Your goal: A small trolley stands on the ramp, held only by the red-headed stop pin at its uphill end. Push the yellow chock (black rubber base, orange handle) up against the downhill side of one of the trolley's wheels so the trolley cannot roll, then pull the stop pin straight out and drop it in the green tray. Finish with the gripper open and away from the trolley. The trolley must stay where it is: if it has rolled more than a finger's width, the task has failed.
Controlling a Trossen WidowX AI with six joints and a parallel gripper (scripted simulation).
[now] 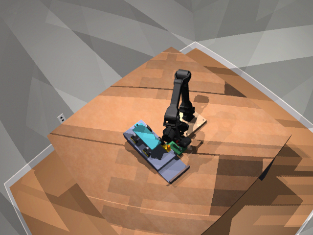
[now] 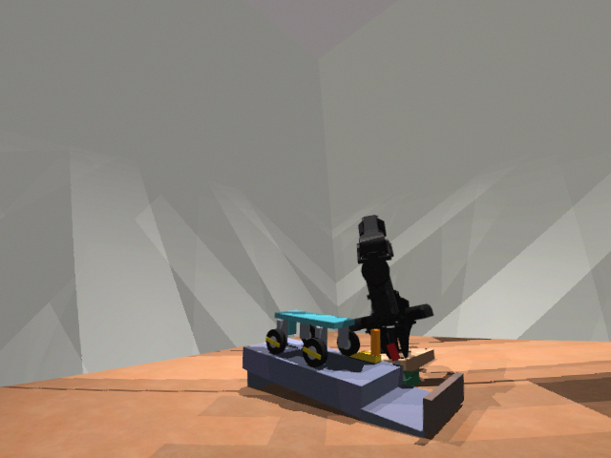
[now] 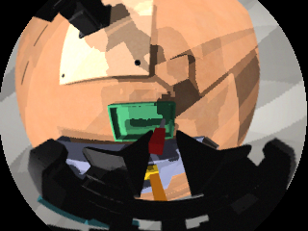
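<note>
Black arm [image 1: 174,101] [image 2: 379,276] [image 3: 84,16] arched high, bent down beside blue-grey ramp [image 1: 161,161] [image 2: 305,379] [image 3: 167,173]. Teal trolley [image 1: 146,136] [image 2: 315,319] [image 3: 67,215] stood on ramp. Gripper [image 1: 179,146] [image 2: 398,352] [image 3: 165,133] angled down, partly open, clasping nothing. Green tray [image 1: 180,152] [image 2: 410,380] [image 3: 115,124] lay beside ramp. Orange-handled chock [image 1: 168,147] [image 2: 375,343] [image 3: 156,185] sat downhill, by a wheel; contact unclear. Red-headed pin [image 1: 177,142] [image 2: 391,351] [image 3: 156,141] tilted, loose between the fingers, near tray.

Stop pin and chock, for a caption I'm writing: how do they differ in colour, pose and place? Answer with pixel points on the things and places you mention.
The stop pin [image 1: 177,142] [image 2: 391,351] [image 3: 156,141] has a red head; the chock [image 1: 167,147] [image 2: 368,356] [image 3: 158,187] is yellow with an orange handle.
The pin leans; the chock's handle stands upright.
The pin is between the open gripper's [image 1: 176,144] [image 2: 394,353] [image 3: 165,132] fingers; the chock sits on the ramp [image 1: 164,160] [image 2: 321,379] [image 3: 178,170].
</note>
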